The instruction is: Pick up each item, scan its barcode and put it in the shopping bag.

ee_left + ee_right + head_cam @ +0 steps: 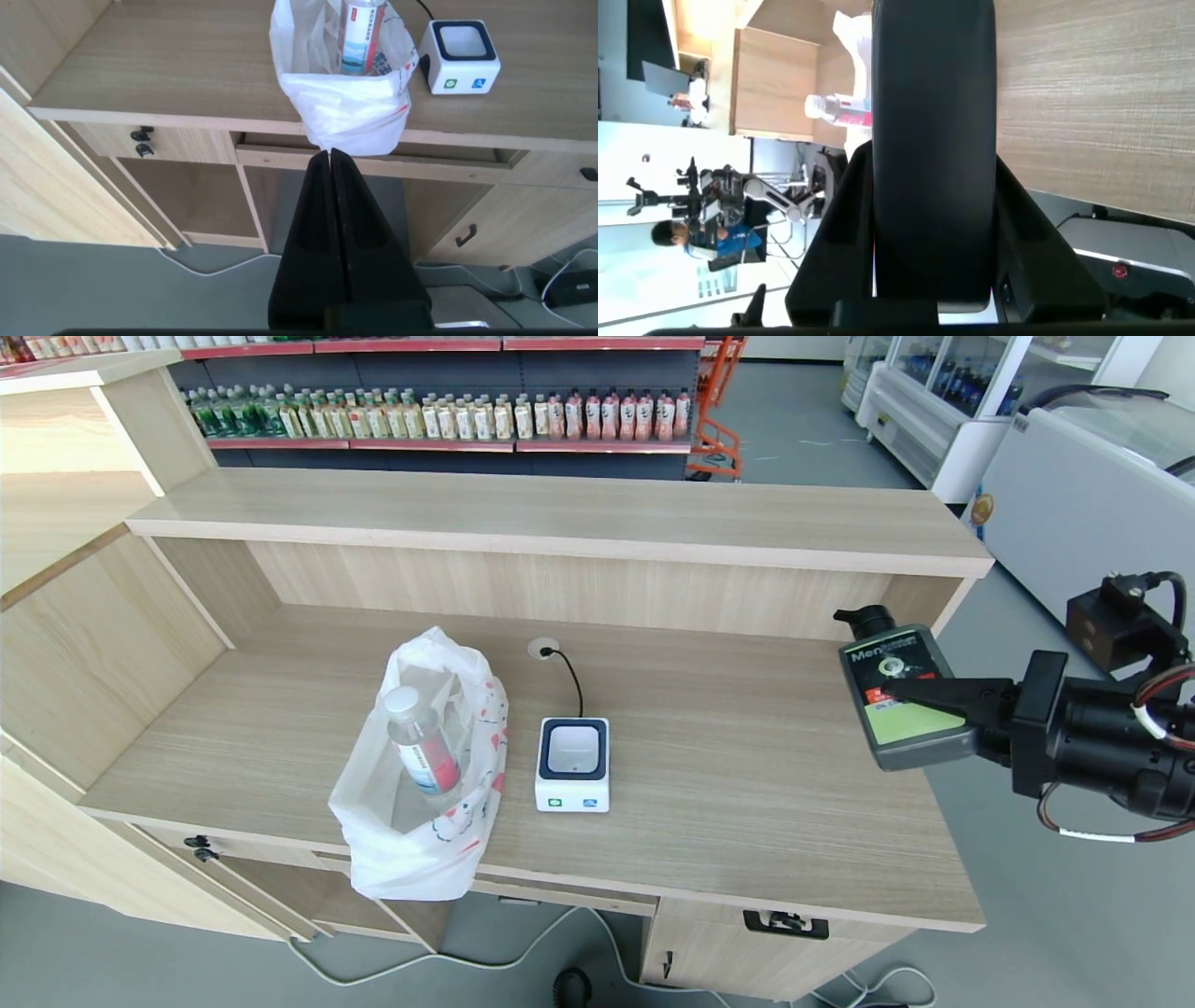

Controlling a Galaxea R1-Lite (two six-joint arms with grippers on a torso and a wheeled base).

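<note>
Counter: 1 bag; 1 scanner; R fingers pinch 1 dark bottle; L fingers pressed together

A wooden counter spans the middle of the frame. Left of centre on it stands a white bag. Just right of the bag sits a scanner, its cable running upward.

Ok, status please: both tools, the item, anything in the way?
Left tool shut, empty, raised before counter. Right tool shut on grey bottle at counter's right end. Nothing between it and scanner.
</note>
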